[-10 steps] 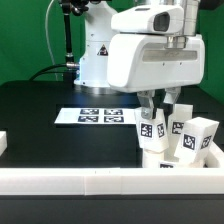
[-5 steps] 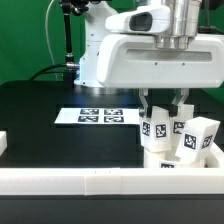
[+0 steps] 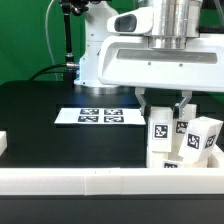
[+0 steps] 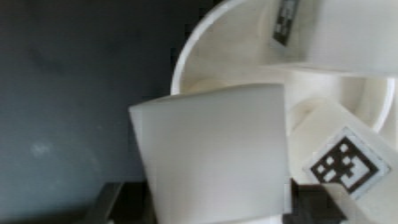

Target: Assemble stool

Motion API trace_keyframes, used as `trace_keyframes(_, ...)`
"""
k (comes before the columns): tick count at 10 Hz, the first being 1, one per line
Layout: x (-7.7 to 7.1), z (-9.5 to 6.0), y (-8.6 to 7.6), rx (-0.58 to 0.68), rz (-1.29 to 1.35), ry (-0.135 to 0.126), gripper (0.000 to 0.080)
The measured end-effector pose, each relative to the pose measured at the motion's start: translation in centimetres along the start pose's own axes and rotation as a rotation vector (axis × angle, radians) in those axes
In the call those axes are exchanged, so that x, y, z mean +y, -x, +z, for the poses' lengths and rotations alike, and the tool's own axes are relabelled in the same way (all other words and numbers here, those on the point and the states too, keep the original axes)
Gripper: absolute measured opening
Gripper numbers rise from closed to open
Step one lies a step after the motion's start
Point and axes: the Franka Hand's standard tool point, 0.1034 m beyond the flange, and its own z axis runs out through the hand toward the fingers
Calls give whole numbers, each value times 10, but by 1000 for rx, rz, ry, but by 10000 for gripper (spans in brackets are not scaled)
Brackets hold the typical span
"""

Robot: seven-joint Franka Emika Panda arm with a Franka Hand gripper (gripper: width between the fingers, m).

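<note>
My gripper is shut on an upright white stool leg with a black-and-white tag, at the exterior view's right. The leg stands over the round white seat, which lies low behind the front rail. Two more tagged legs stand beside it to the right. In the wrist view the held leg fills the middle between my dark fingers, with the seat's curved rim behind it and another tagged leg close alongside. Whether the held leg touches the seat is hidden.
The marker board lies flat on the black table behind the gripper. A long white border rail runs along the front edge. A small white piece sits at the exterior view's left edge. A black stand rises at the back.
The gripper has turned, keeping the held leg in nearly the same place beside the other legs. The jaws have kept the same grip.
</note>
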Motion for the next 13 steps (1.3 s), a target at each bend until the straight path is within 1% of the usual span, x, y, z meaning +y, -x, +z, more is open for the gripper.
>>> trace_keyframes(2, -1, 1, -1, 14, 221, -16, 343)
trace_keyframes(7, 0, 1, -1, 8, 564, -38, 343)
trace_keyframes(9, 0, 1, -1, 2, 655, -45, 343)
trace_keyframes(11, 3, 3, -1, -20, 909, -77, 343)
trace_keyframes(13, 4, 4, -1, -31, 1098, -100, 343)
